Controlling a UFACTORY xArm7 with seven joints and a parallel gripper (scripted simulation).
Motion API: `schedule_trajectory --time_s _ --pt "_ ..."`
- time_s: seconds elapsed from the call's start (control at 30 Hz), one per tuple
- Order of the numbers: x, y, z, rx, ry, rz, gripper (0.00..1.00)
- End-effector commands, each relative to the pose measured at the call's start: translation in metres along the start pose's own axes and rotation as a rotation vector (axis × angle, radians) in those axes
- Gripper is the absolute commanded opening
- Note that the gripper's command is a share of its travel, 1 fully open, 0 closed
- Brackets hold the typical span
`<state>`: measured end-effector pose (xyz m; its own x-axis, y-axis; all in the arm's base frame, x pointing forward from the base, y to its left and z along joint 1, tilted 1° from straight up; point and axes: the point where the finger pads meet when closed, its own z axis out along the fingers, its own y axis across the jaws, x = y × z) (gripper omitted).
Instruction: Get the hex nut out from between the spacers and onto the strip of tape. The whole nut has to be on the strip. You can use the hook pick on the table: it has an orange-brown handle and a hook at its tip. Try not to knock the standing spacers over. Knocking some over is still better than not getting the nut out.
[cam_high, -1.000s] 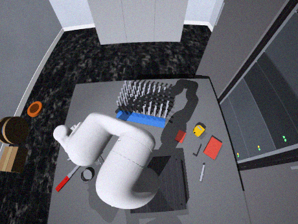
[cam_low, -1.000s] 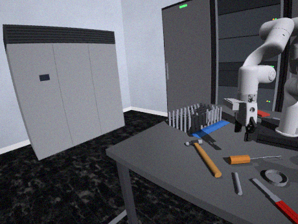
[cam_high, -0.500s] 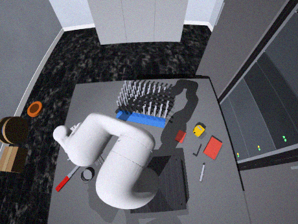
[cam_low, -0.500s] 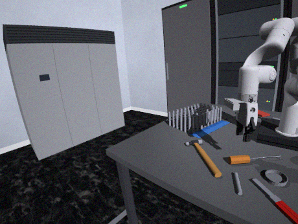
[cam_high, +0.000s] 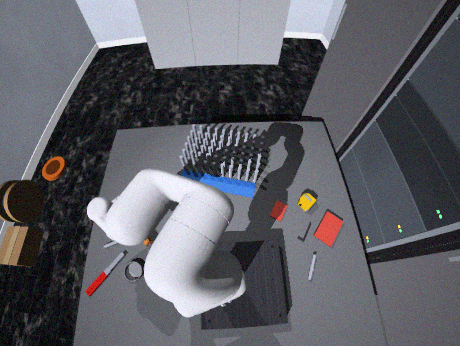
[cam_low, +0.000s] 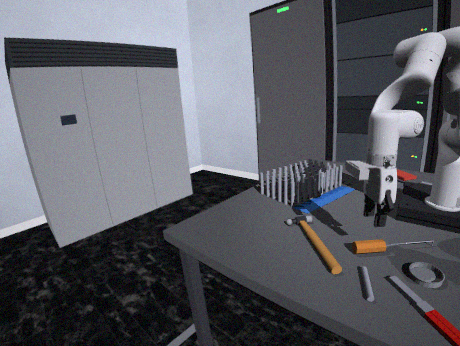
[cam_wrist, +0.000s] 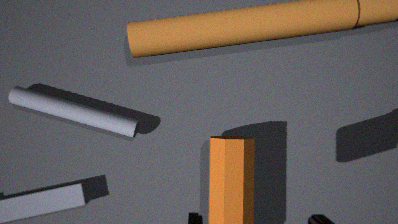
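Note:
The hook pick lies on the table, its orange-brown handle (cam_low: 370, 246) pointing left and its thin shaft reaching right. In the wrist view the handle (cam_wrist: 231, 180) runs up from the bottom edge, between my two fingertips. My gripper (cam_low: 380, 215) hangs a little above the handle, partly open and empty; its tips just show in the wrist view (cam_wrist: 255, 220). The grey spacers (cam_low: 300, 180) stand in a dense block at the table's far side (cam_high: 222, 150). The blue tape strip (cam_low: 325, 198) lies in front of them (cam_high: 225, 184). I cannot see the hex nut.
A hammer (cam_low: 317, 242) (cam_wrist: 250, 27) with a tan handle lies left of the pick. A grey cylinder (cam_low: 366, 282), a shallow round dish and a red-handled tool (cam_low: 425, 310) lie near the front edge. Red blocks (cam_high: 328, 227) and a yellow tape measure (cam_high: 307, 200) lie right.

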<state>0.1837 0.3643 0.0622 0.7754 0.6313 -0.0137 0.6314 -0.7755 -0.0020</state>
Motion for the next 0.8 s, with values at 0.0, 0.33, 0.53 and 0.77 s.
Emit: schedule_trajectory --time_s 0.0,0.33,0.53,0.77 --pt "0.002 -0.001 0.011 -0.002 0.004 0.001 0.65" --pt "0.003 -0.002 0.038 -0.002 0.004 0.001 0.65" --pt "0.003 -0.002 0.039 -0.002 0.004 0.001 0.65" --pt "0.003 -0.002 0.039 -0.002 0.004 0.001 0.65"
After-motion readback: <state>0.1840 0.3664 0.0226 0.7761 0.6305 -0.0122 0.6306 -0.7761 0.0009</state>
